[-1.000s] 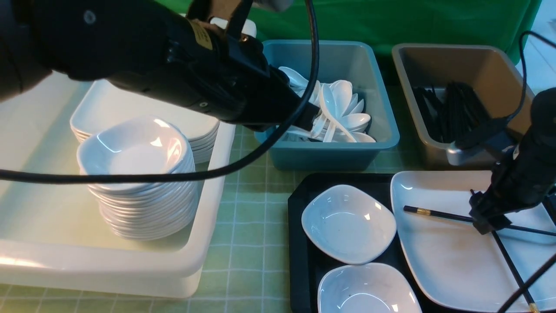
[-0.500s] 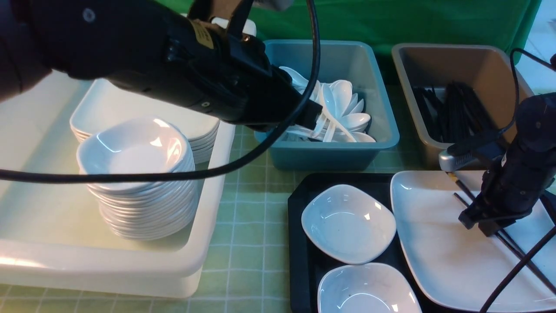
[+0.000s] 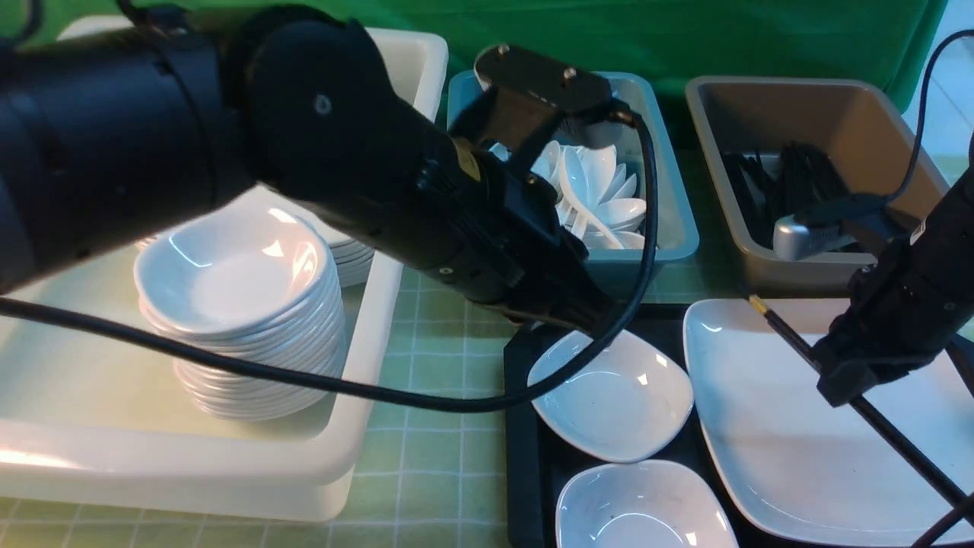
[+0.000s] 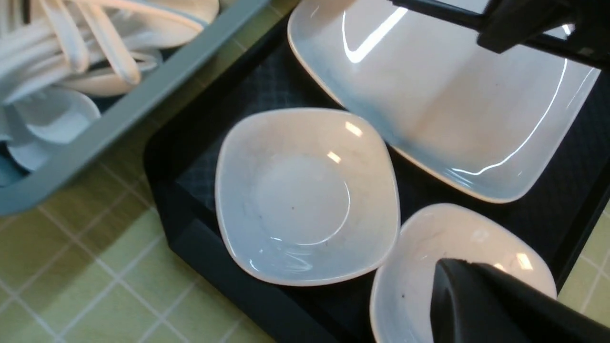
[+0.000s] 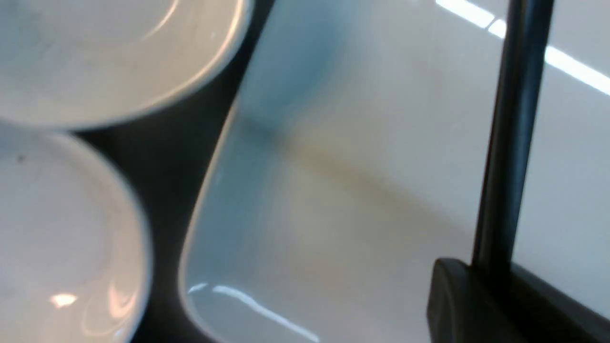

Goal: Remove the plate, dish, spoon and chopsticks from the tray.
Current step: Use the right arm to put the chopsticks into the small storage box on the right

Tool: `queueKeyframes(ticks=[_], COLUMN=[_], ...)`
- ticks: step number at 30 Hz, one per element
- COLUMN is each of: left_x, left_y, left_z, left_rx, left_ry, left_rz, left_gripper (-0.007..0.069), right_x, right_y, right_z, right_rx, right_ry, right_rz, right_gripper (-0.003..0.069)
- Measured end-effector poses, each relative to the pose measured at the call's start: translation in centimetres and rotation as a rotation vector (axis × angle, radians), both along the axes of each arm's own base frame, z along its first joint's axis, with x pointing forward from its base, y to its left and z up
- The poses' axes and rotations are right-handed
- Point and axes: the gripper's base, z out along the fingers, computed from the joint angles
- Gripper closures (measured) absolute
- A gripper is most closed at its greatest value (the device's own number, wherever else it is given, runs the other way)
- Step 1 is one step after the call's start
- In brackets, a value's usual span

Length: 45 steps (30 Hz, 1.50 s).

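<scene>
The left arm (image 3: 327,152) is a thick, matte-black, jointed tube with a small silver screw (image 3: 323,104) on its shell and a yellow label (image 3: 466,157) at four o'clock from it. A flat black bracket (image 3: 542,74) bears two silver screws and feeds a thick black cable (image 3: 426,397). The right arm (image 3: 913,304) is slimmer and black, with a silver-grey module (image 3: 806,237) at ten o'clock, a thin lead (image 3: 922,106) and a blunt black right claw (image 3: 837,383).

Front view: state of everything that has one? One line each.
right hand: shut on thin black gold-banded chopsticks
left hand: shut, nothing visibly held
chopsticks: gripped, slanting over large white square plate
plate: flat on black plastic tray
two small white dishes: on tray, empty
teal plastic bin: holds white spoons
brown plastic bin: holds more black chopsticks
</scene>
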Motion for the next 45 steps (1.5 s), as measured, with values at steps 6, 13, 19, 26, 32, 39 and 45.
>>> queueKeyframes(ticks=[6, 13, 19, 26, 32, 39, 45], left_x=[0.6, 2.3, 4.6, 5.7, 5.1, 4.4, 4.4], left_y=[-0.7, -2.2, -3.9, -4.8, -4.7, -4.6, -4.6], left_z=[-0.6, -0.4, 0.6, 1.2, 0.7, 0.0, 0.0], left_rx=[-0.043, -0.124, -0.200, -0.227, -0.176, -0.122, -0.131], left_ry=[0.000, -0.064, -0.152, -0.189, -0.113, -0.036, -0.018], left_rz=[0.008, 0.025, 0.044, 0.050, 0.013, -0.025, -0.008], left_gripper=[0.0643, 0.0643, 0.0643, 0.0643, 0.0643, 0.0643, 0.0643], right_x=[-0.7, 1.9, 6.3, 15.1, 20.6, 22.6, 22.2], right_y=[0.5, 0.0, -2.0, -4.9, -6.1, -6.4, -6.7], right_z=[2.7, 8.4, 11.0, 11.7, 8.7, 5.0, 3.8], right_rx=[0.065, 0.096, 0.104, 0.110, 0.128, 0.128, 0.103], right_ry=[-0.012, -0.168, -0.298, -0.517, -0.627, -0.616, -0.516], right_rz=[0.019, 0.012, -0.056, -0.163, -0.238, -0.262, -0.307], right_gripper=[0.0631, 0.0631, 0.0631, 0.0631, 0.0631, 0.0630, 0.0489])
